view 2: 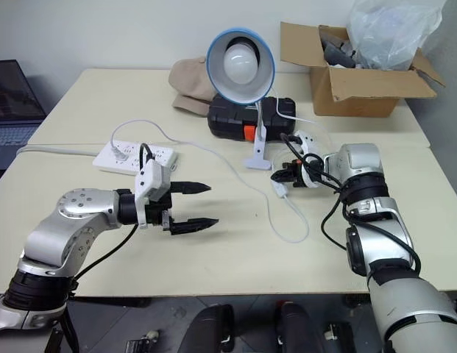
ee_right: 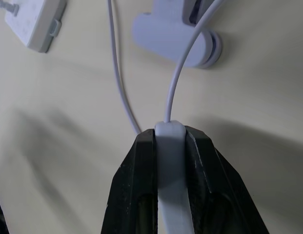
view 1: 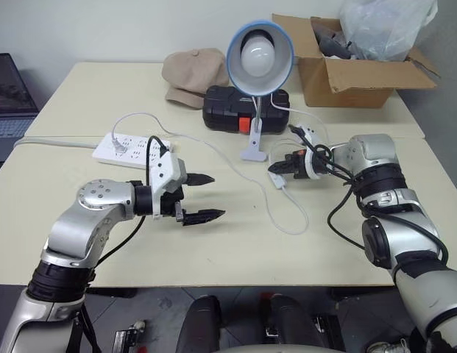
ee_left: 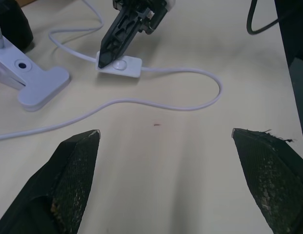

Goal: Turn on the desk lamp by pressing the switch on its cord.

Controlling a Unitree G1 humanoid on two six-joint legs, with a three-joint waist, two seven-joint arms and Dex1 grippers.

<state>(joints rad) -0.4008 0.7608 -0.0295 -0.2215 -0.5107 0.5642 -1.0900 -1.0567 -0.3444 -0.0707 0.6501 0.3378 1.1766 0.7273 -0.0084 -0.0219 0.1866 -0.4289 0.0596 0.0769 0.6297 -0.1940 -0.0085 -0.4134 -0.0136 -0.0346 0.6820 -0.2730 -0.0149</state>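
The desk lamp [view 1: 260, 55], with a light-blue shade and a white globe bulb, stands on its white base [view 1: 253, 153] at the table's middle back. Its thin white cord [view 1: 294, 220] loops forward over the table. The small white switch [ee_left: 119, 66] lies just right of the base. My right gripper [view 1: 276, 168] is shut on the switch [ee_right: 171, 161], whose end sticks out between the two black fingers. My left gripper [view 1: 217, 196] hovers open at the table's left, pointing right toward the switch with nothing between its fingers.
A white power strip [view 1: 129, 149] lies at the left behind my left arm. A black case [view 1: 228, 107] and a beige cap [view 1: 191, 73] sit behind the lamp. A cardboard box [view 1: 353, 73] with a plastic bag [view 1: 386, 26] stands at the back right.
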